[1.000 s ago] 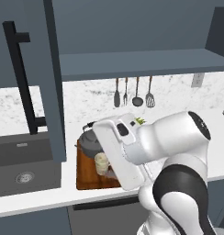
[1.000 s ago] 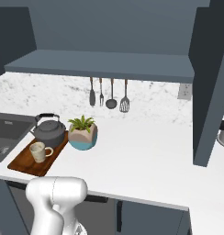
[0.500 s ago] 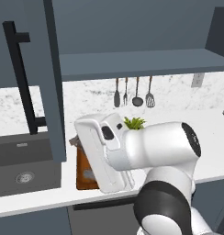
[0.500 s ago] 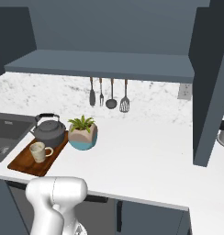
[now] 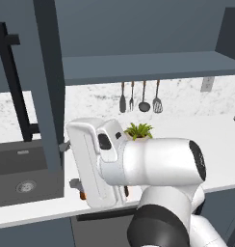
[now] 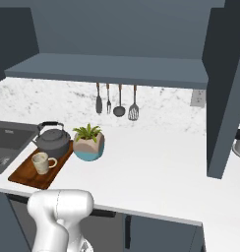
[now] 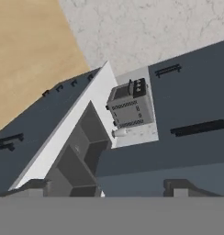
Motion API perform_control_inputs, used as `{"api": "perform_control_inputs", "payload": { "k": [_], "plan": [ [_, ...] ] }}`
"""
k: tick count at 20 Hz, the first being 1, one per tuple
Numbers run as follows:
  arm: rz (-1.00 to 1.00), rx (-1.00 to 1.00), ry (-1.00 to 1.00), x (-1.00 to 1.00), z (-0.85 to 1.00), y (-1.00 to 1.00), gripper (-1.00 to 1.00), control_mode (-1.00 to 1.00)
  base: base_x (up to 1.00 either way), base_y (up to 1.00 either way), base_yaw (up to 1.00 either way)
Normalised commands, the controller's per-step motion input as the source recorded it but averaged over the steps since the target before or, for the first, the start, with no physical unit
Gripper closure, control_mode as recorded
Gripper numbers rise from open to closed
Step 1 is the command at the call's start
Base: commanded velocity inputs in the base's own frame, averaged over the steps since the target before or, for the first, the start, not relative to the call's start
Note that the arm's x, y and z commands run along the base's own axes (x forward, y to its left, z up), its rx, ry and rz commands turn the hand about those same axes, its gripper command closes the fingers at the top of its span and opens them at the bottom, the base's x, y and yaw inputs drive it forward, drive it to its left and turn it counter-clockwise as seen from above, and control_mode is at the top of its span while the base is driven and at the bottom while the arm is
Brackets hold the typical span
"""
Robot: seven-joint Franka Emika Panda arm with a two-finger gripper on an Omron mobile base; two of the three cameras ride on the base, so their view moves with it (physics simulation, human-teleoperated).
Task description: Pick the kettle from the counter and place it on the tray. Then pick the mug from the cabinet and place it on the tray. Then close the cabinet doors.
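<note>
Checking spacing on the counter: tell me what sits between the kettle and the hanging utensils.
In the right base view, the potted plant sits between the kettle and the utensils.

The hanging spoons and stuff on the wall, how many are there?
4, hanging in a row under the shelf: a dark utensil on the left, then a fork, a ladle, and a slotted spatula on the right.

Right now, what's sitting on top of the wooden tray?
On the tray sit the dark kettle at the back and the little cream mug in front of it. The wood directly under them is covered.
</note>
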Motion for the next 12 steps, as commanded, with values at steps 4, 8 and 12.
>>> {"api": "perform_control_inputs", "payload": {
  "k": [4,8,12],
  "plan": [
    [-0.06,0.01,-0.11,0.01,0.11,0.6,-1.0,-1.0,0.0,0.0,0.0],
    [-0.01,0.0,-0.11,-0.07,0.23,0.36,-1.0,-1.0,0.0,0.0,0.0],
    [-0.01,0.0,-0.1,-0.5,0.25,0.0,-1.0,-1.0,0.0,0.0,0.0]
  ]
}}
